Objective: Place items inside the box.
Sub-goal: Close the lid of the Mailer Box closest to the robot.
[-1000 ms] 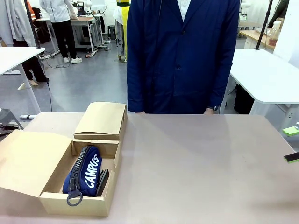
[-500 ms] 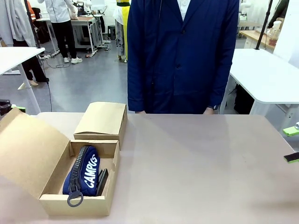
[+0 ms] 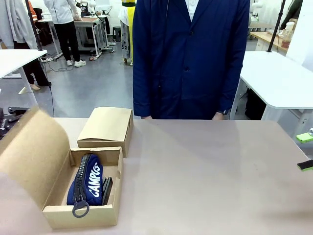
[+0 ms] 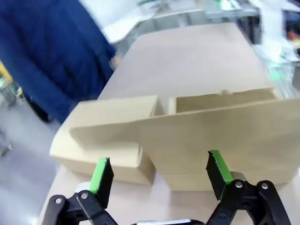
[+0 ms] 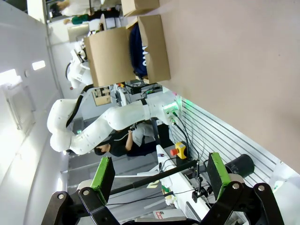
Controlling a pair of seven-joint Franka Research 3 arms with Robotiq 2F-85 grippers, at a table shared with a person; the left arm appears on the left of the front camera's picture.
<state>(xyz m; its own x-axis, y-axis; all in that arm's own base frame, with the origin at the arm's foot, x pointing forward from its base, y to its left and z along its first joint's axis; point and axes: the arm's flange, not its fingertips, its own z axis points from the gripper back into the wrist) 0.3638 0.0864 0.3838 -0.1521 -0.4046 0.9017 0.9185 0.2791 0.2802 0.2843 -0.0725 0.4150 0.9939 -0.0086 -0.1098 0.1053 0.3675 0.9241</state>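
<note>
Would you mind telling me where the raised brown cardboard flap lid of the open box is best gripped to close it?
Grip the brown cardboard flap lid at its free upper edge, coming from the robot's left, behind the flap. It stands tilted up from its hinge along the open cardboard box, so that thin edge is exposed.

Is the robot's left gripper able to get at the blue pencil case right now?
Probably not: the left gripper is open behind the raised flap lid, which stands between it and the pencil case in the box.
</note>
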